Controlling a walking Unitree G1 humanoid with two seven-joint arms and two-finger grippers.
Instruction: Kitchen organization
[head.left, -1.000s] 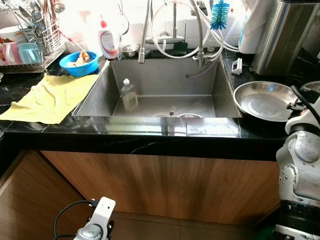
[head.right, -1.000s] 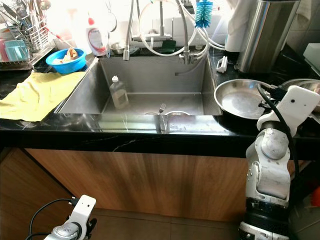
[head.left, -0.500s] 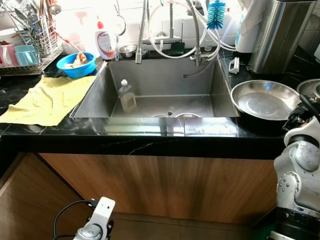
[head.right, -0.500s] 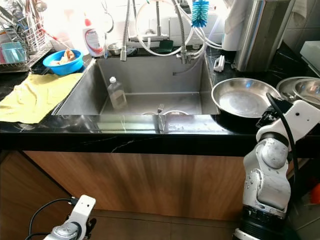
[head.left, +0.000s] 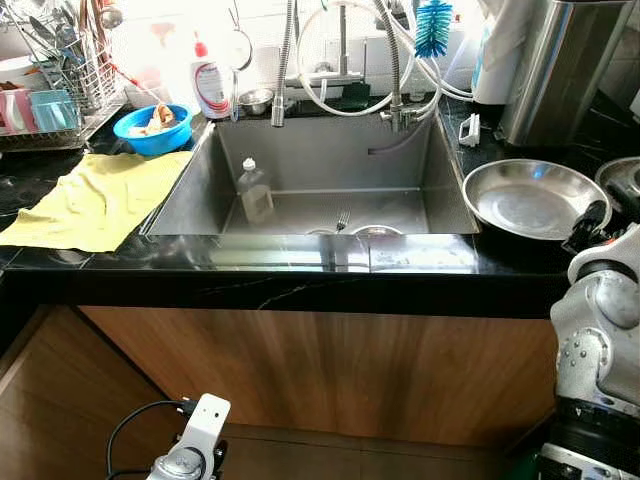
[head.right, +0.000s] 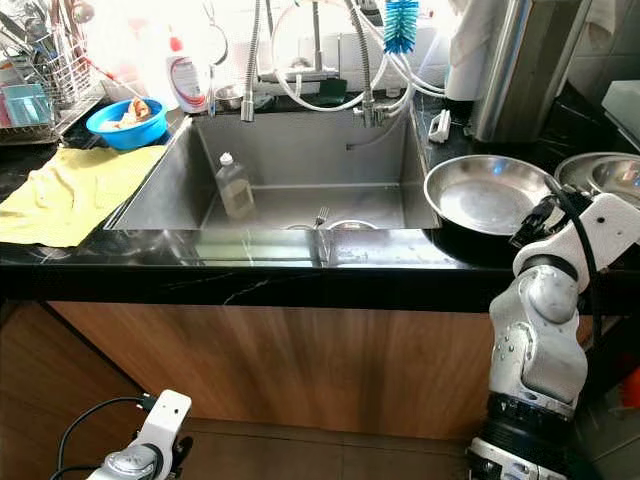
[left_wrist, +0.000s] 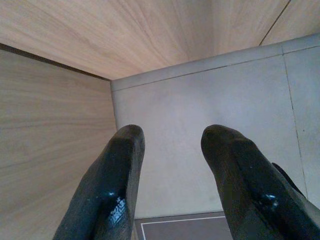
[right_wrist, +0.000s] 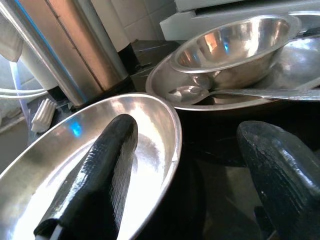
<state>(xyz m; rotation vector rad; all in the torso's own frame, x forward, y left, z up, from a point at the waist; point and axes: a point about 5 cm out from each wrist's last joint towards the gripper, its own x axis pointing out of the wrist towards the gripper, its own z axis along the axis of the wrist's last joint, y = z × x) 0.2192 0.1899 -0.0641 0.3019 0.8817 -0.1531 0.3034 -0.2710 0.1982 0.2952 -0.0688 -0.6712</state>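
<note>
A round steel plate (head.right: 485, 195) lies on the black counter to the right of the sink (head.right: 300, 165). My right gripper (right_wrist: 190, 187) is open at the plate's near right rim, with one finger (right_wrist: 100, 175) over the plate and the other (right_wrist: 280, 170) outside it. Behind it a steel bowl (right_wrist: 235, 42) and a spoon (right_wrist: 210, 92) rest on a second plate (right_wrist: 300, 65). In the sink stand a clear bottle (head.left: 255, 190) and a fork (head.left: 343, 219). My left gripper (left_wrist: 170, 145) hangs open near the floor by the wooden cabinet.
A yellow cloth (head.left: 95, 200), a blue bowl (head.left: 153, 125) and a dish rack (head.left: 65, 85) are on the left counter. A soap bottle (head.left: 212, 85), faucet hoses (head.left: 345, 60) and a blue brush (head.left: 433, 25) line the back. A tall steel canister (head.left: 560, 70) stands at the back right.
My right wrist has dropped lower and come closer to the steel plate's rim. The whole view has shifted slightly. The left arm has not moved.
</note>
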